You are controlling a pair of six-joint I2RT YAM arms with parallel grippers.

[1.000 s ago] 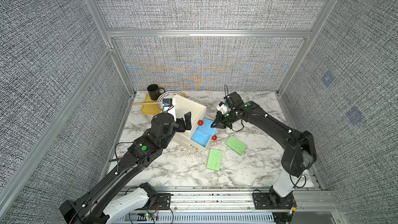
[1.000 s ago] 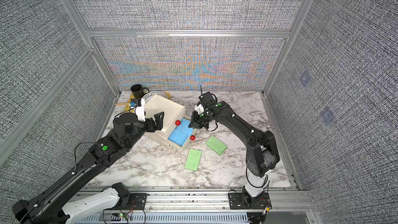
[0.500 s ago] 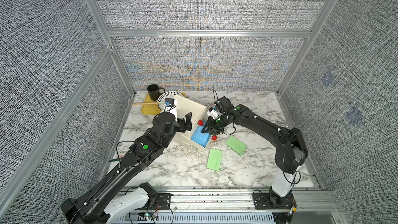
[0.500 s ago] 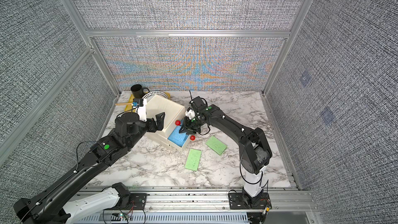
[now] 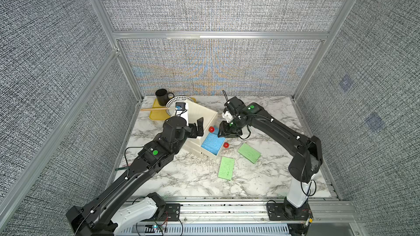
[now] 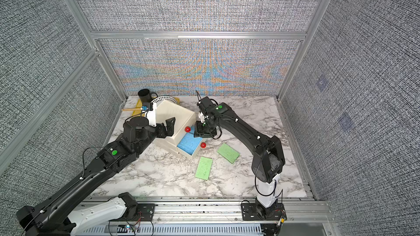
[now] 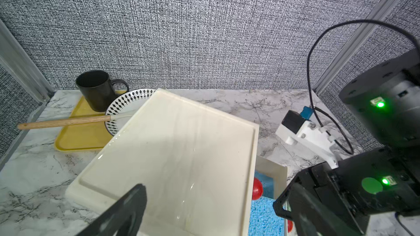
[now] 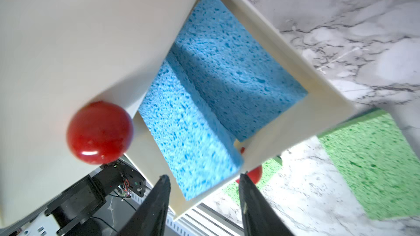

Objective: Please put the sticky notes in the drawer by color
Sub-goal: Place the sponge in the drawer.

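- The left arm reaches forward. The left gripper [image 5: 197, 127] is spread wide above the white cabinet [image 5: 200, 114] and holds nothing.
- The right arm bends down over the open drawer [image 8: 295, 119]. The right gripper [image 8: 204, 200] has its jaws parted and appears empty.
- Blue pads [image 8: 216, 76], seemingly two overlapping, lie in that drawer.
- Two green pads [image 5: 226, 168] lie on the marble table [image 5: 181, 178] nearby.
- Two red knobs [image 5: 211, 129] are visible.
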